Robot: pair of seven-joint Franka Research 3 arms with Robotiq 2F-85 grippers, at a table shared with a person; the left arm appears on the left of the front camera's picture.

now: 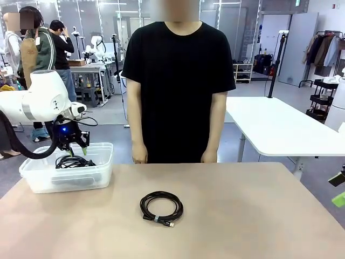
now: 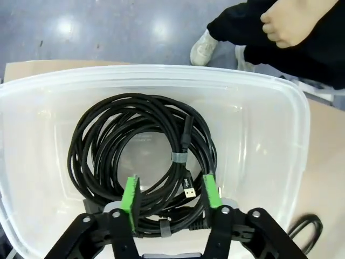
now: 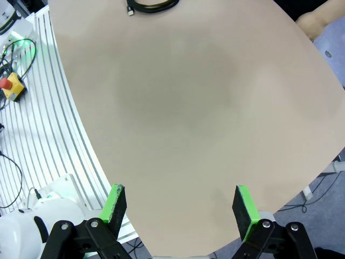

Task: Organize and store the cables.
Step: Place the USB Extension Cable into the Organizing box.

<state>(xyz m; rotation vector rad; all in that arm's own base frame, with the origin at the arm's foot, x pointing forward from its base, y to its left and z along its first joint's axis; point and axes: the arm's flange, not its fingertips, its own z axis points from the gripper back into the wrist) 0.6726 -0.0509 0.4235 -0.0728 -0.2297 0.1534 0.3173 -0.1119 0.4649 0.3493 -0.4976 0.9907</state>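
Inside the clear bin (image 1: 102, 162) at the bench's left edge, we see coiled cables (image 2: 140, 156) resting beneath the spread left end effector (image 2: 171, 199). Release appears complete; next we must fetch the remaining cable (image 1: 161, 208) mid-bench. The right end effector (image 3: 180, 208) stands spread.

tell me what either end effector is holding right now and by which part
Nothing is held. The left end effector stands open above the coiled black cables in the clear plastic bin; the right end effector is open over the table.
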